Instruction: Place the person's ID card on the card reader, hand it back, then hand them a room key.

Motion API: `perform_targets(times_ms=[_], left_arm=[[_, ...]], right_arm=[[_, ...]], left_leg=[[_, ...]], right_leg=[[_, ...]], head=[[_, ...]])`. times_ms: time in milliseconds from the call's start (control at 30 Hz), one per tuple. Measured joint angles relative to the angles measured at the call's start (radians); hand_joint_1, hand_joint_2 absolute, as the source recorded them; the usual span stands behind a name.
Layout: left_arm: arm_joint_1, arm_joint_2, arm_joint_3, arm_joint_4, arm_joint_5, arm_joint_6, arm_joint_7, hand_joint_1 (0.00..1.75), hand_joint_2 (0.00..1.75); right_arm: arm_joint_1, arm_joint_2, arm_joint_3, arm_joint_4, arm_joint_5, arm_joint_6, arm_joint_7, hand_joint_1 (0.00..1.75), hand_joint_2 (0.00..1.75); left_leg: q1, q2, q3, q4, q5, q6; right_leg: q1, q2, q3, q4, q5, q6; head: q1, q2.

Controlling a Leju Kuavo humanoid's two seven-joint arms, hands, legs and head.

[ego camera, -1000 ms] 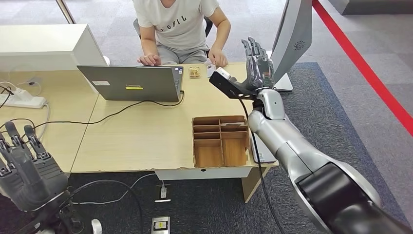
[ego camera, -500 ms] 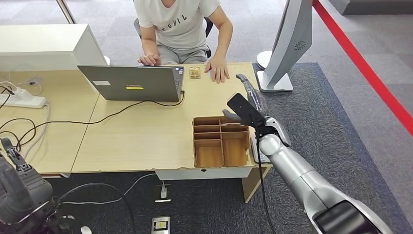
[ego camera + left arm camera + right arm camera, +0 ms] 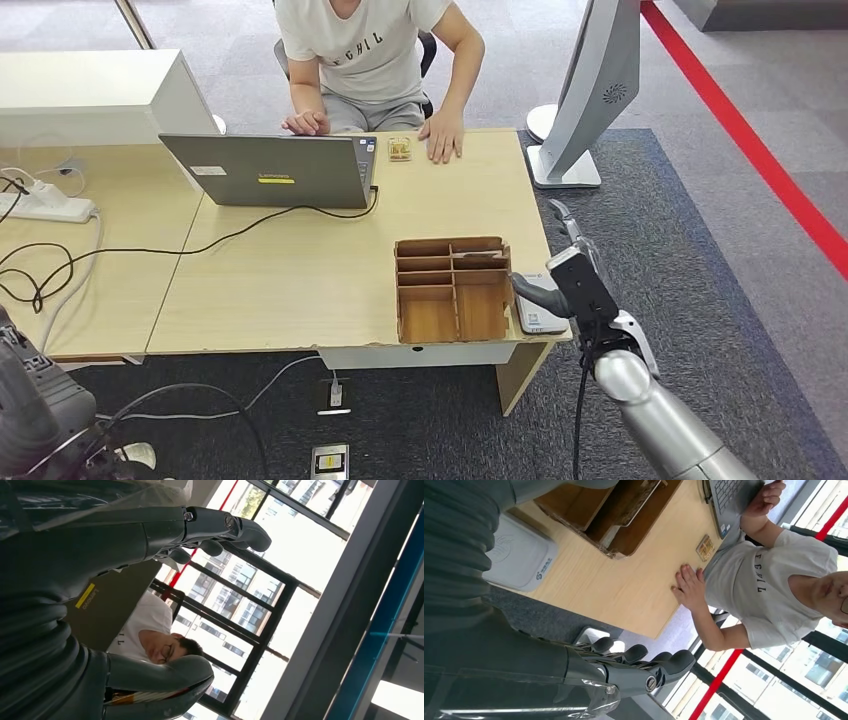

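Withdrawn right hand point(image 3: 572, 285) now hovers beside card reader point(image 3: 537, 314).

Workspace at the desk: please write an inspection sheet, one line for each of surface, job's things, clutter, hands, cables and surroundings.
Surface: light wooden desk, bare in the middle.
Job's things: grey card reader at the desk's right front edge, beside the wooden divider box; nothing seen lying on the reader; small card-like item near the person's hand, kind not readable.
Clutter: open laptop; white box at the far left.
Hands: right hand off the desk's right edge by the reader, holding nothing; left hand raised, fingers apart, holding nothing.
Cables: black cable from the laptop across the desk; power strip; more cable on the floor.
Surroundings: seated person; grey stand; red floor line.
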Motion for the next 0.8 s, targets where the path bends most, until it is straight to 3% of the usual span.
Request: perform_targets(times_ms=[167,400,800], left_arm=[[0.002,0.0,-0.001,-0.001,0.0,0.011,0.0,0.0,1.75],[0.002,0.007,-0.013,-0.009,-0.001,0.047,0.0,0.0,1.75],[-0.006,0.025,-0.062,-0.016,0.017,0.07,0.0,0.0,1.75]], right_arm=[[0.051,-0.033,-0.039,-0.093,0.014,-0.001,0.012,0.0,1.75],[0.068,-0.04,-0.057,-0.151,0.09,-0.001,0.036,0.0,1.75],[0.004,0.016,-0.021,-0.113,0.367,-0.007,0.067,0.0,1.75]], left_leg=[[0.0,0.0,0.0,0.0,0.0,0.0],[0.0,0.0,0.0,0.0,0.0,0.0],[0.0,0.0,-0.001,-0.001,0.0,0.0]], right_leg=[[0.0,0.0,0.0,0.0,0.0,0.0],[0.0,0.0,0.0,0.0,0.0,0.0],[0.0,0.0,0.0,0.001,0.0,0.0]], head=[[0.0,0.0],[0.0,0.0],[0.0,0.0]])
